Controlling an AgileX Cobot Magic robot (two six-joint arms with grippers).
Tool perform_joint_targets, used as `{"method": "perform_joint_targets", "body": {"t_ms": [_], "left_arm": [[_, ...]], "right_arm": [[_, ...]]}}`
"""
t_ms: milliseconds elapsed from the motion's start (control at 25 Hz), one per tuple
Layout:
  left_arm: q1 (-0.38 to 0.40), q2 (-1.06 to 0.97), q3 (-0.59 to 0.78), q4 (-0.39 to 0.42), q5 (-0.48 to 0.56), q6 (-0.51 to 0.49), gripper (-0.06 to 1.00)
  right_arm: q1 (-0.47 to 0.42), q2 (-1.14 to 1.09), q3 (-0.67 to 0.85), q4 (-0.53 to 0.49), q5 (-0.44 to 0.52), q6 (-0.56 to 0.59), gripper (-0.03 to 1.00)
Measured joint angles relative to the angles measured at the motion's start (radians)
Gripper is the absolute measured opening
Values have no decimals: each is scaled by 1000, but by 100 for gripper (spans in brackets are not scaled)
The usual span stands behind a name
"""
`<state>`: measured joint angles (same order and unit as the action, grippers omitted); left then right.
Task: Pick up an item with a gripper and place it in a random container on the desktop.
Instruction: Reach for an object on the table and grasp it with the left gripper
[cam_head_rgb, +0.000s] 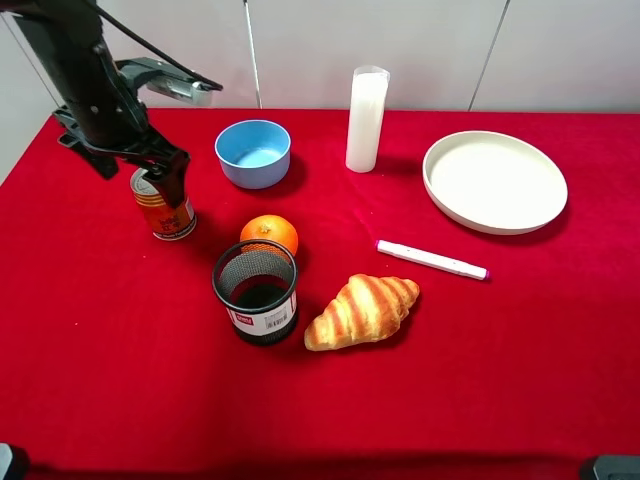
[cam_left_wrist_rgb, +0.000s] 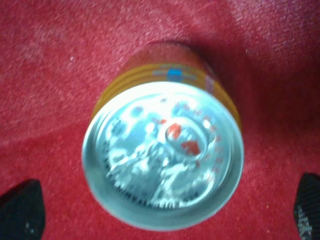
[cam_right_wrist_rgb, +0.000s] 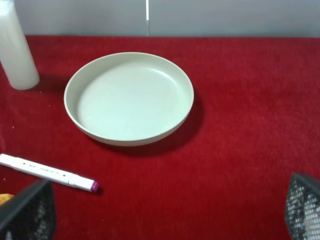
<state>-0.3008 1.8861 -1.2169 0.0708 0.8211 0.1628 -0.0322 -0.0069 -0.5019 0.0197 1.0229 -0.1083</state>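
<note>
The orange-and-gold can (cam_head_rgb: 165, 215) stands on the red desktop (cam_head_rgb: 500, 400) at the left, upright. My left gripper (cam_head_rgb: 165, 172) hangs right over its top. In the left wrist view the can's silver pull-tab top (cam_left_wrist_rgb: 162, 160) fills the space between the two dark fingertips (cam_left_wrist_rgb: 22, 210), which stand wide apart and clear of the can, so the left gripper (cam_left_wrist_rgb: 165, 212) is open. The light-blue bowl (cam_head_rgb: 253, 153) is empty, just right of and behind the can. My right gripper (cam_right_wrist_rgb: 165, 210) is open and empty and does not show in the exterior view.
An orange fruit (cam_head_rgb: 269, 235) and a black mesh pen cup (cam_head_rgb: 256, 292) sit right of the can, with a croissant (cam_head_rgb: 361, 310) beside them. A white cylinder (cam_head_rgb: 366, 120), a cream plate (cam_head_rgb: 495, 180) and a white marker (cam_head_rgb: 431, 259) lie further right.
</note>
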Motion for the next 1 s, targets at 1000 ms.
{"method": "perform_joint_targets", "body": {"t_ms": [1000], "left_arm": [[-35,139,-8,40,-93,17,90]], "right_arm": [[0,0,0,0,0,0,69]]}}
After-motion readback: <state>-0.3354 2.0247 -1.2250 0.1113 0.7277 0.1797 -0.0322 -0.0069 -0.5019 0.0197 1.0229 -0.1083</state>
